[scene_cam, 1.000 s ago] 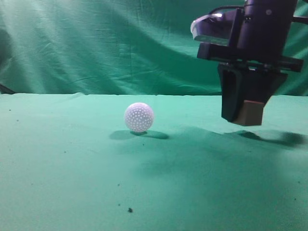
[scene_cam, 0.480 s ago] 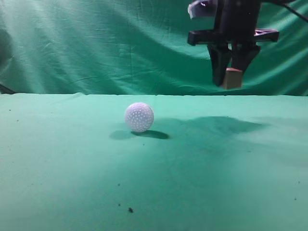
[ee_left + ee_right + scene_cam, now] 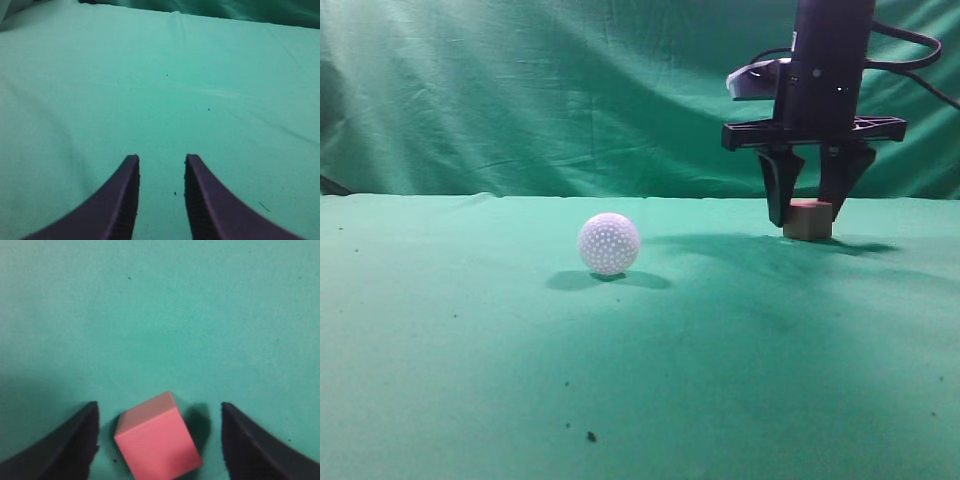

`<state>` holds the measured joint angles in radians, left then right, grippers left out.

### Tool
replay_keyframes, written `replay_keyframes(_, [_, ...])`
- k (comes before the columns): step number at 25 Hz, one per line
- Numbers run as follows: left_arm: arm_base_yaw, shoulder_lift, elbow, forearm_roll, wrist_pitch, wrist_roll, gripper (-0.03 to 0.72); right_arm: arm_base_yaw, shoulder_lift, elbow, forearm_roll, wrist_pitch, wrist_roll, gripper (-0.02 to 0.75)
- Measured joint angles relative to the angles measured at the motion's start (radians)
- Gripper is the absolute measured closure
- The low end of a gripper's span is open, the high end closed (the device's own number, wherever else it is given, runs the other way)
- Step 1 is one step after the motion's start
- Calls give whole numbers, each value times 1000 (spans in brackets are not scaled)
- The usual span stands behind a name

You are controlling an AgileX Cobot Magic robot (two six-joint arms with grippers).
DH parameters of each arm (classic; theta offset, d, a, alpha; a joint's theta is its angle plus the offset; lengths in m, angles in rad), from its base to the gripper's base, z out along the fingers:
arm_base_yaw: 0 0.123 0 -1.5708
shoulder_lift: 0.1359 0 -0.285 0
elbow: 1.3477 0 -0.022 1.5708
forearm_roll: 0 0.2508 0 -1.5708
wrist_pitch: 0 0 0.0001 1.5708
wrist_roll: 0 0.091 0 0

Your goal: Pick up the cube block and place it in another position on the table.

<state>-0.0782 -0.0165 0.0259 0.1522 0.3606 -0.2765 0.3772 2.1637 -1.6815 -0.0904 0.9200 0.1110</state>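
Cube [image 3: 808, 219] down on worktop [image 3: 520, 380] between my right jaws, spread clear; left jaws parted, empty. Only retreat left.

left gripper [image 3: 161, 192] fingers [image 3: 120, 200] slightly parted, nothing between them; hovering over bare green table [image 3: 165, 100]; few dark specks [image 3: 175, 193] on cloth

I work in a staged test setup, not a home: a green cloth bench [image 3: 470, 380] backed by a wrinkled green curtain [image 3: 520, 90], otherwise bare.
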Motion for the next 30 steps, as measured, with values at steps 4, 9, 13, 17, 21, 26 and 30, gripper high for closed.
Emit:
replay_keyframes(4, [0,0,0,0,0,0,426,0,-2,-58,2,61,0,200])
replay_keyframes(9, [0,0,0,0,0,0,426,0,-106,-107,25,127,0,577])
replay_keyframes(13, [0,0,0,0,0,0,426,0,-261,-112,32,157,0,738])
replay_keyframes(17, [0,0,0,0,0,0,426,0,-401,-113,32,221,0,738])
replay_keyframes(21, [0,0,0,0,0,0,426,0,-557,-29,32,233,0,738])
replay_keyframes(26, [0,0,0,0,0,0,426,0,-793,205,39,195,11,738])
replay_keyframes(30, [0,0,0,0,0,0,426,0,-989,401,42,129,44,738])
